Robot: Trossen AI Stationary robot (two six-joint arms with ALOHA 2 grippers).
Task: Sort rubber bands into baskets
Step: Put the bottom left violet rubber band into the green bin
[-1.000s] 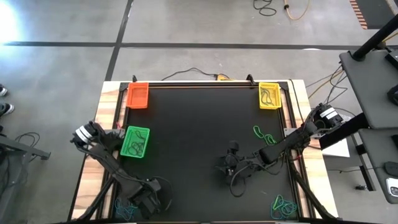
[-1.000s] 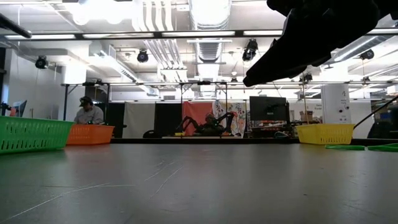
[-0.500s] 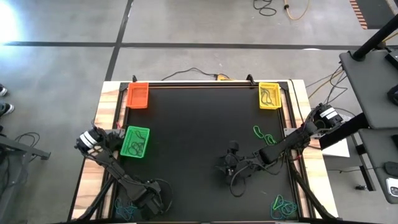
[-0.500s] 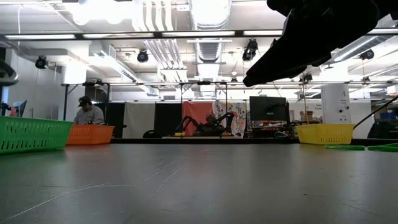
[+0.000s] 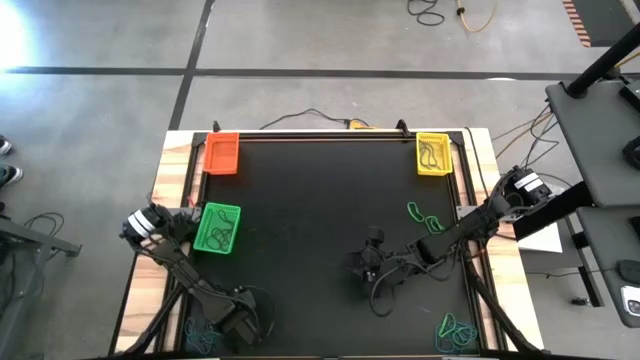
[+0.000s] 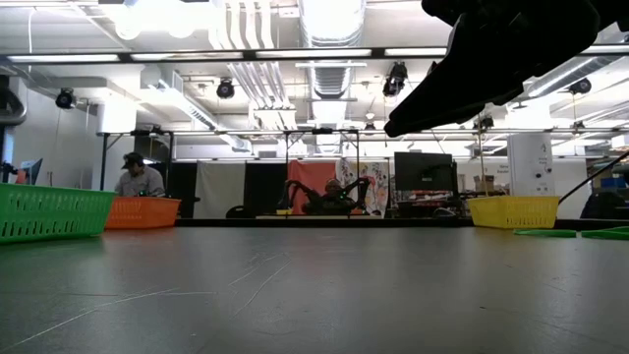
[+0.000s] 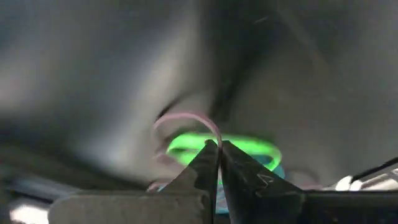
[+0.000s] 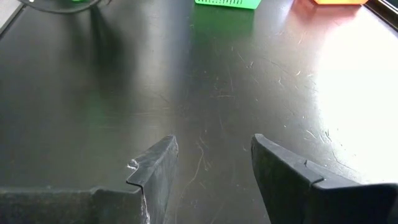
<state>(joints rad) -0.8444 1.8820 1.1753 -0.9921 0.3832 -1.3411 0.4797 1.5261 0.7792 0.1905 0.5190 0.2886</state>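
High view, rubber bands: several green loops [image 5: 428, 217] lay on the black mat right of centre in the frame, a teal and green heap [image 5: 456, 330] sat at the lower right corner, and another teal cluster [image 5: 200, 335] lay at the lower left edge beside the left arm's gripper.
Baskets: the orange basket [image 5: 221, 153] stood at the upper left corner of the mat, the yellow basket [image 5: 433, 154] at the upper right with dark loops inside, and the green basket [image 5: 217, 227] at the left edge, midway down, with dark and green loops in it.
Left end effector: [image 7: 218, 155] in the left wrist view its two fingers stood pressed together, tips touching; a glowing green loop [image 7: 249, 148] and a pale pink loop [image 7: 187, 121] showed just behind the tips, but whether either was pinched could not be told. In the high view the arm lay folded at the lower left of the frame, its wrist near the lower edge.
Right end effector: [image 8: 214, 165] fingers spread apart with nothing between them, over bare scratched tabletop [image 8: 249, 81]; in the high view it hung low of centre [image 5: 366, 265], the arm reaching in from the right edge.
Low view: green basket at far left, orange basket just right of it and farther back, yellow basket at right, green loops flat at the far right edge [image 6: 580, 233]; a dark arm [image 6: 491, 54] filled the upper right.
Room: a person [image 6: 140, 177] sat behind the orange basket.
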